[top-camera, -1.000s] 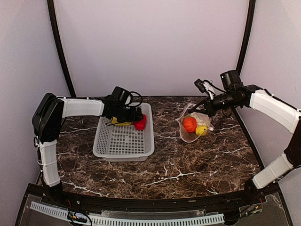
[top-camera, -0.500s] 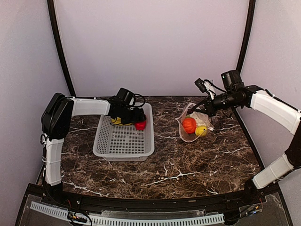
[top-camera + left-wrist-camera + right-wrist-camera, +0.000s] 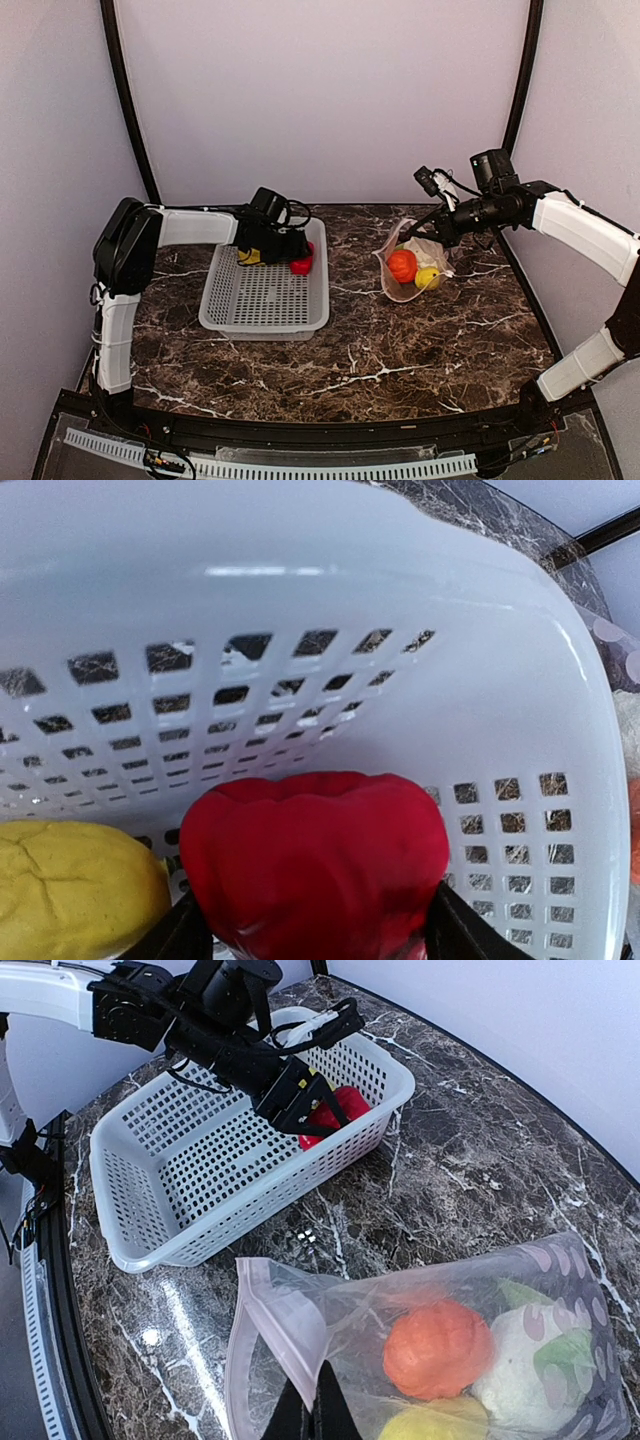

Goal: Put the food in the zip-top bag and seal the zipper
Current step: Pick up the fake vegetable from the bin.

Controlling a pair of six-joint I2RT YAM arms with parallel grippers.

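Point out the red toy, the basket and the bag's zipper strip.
red toy (image 3: 315, 865): left wrist view, front face
basket (image 3: 262, 328): top external view, near rim
zipper strip (image 3: 280, 1320): right wrist view, folded middle

A red toy pepper and yellow toy piece against a white mesh plastic basket; dark brown table veined white; orange toy ball inside clear plastic bag printed with pale dots.

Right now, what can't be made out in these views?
- Left wrist: left gripper tips, hidden behind the red piece and cut off below; contact unclear.
- Right wrist: where the right gripper pinches the zip-top bag, cut by the bottom edge.
- Top: zipper, too small to judge.
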